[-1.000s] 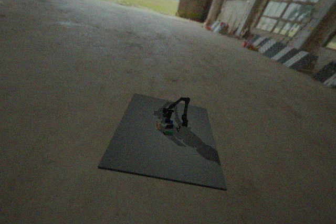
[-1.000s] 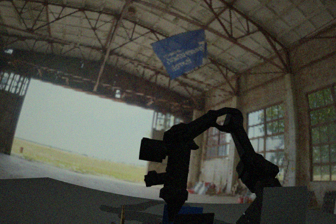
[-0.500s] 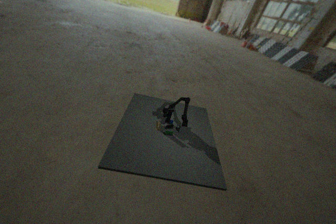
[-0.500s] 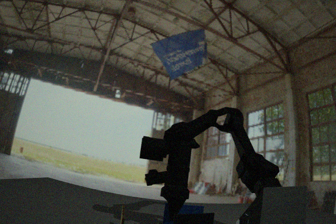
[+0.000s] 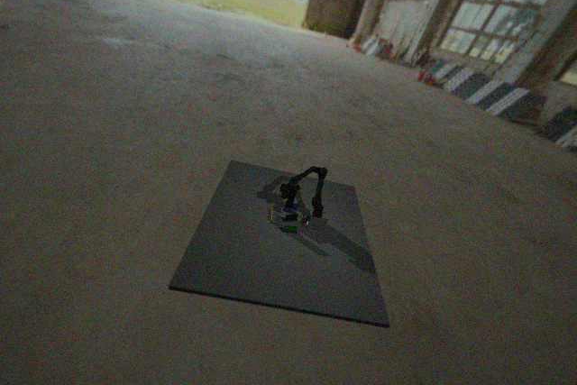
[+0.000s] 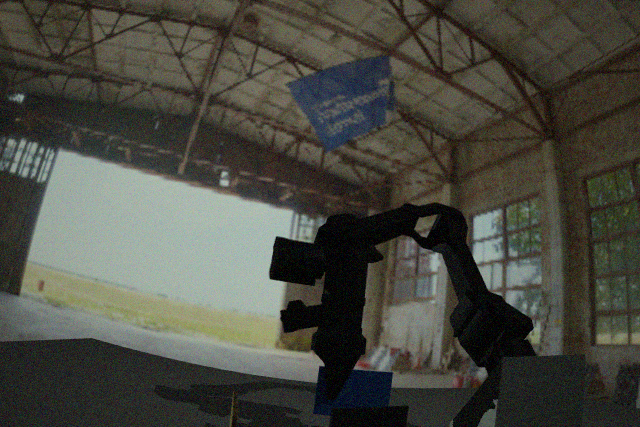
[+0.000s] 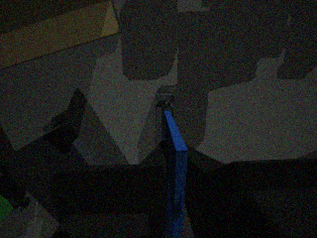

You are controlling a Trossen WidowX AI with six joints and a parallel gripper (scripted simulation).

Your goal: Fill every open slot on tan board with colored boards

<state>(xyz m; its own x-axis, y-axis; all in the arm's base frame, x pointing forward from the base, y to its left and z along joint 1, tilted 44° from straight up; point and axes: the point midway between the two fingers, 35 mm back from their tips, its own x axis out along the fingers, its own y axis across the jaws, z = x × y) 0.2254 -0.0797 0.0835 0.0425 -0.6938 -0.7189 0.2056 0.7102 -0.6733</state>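
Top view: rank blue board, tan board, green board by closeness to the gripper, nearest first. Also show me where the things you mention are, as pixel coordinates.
1. Blue board [image 5: 294,206] [image 6: 368,390] [image 7: 177,178]: between the fingers of the gripper [image 5: 289,206] [image 6: 333,397] [image 7: 169,146].
2. Tan board [image 5: 271,215]: off to the image left, a bit lower.
3. Green board [image 5: 289,228]: below the gripper in the image, farthest of the three.
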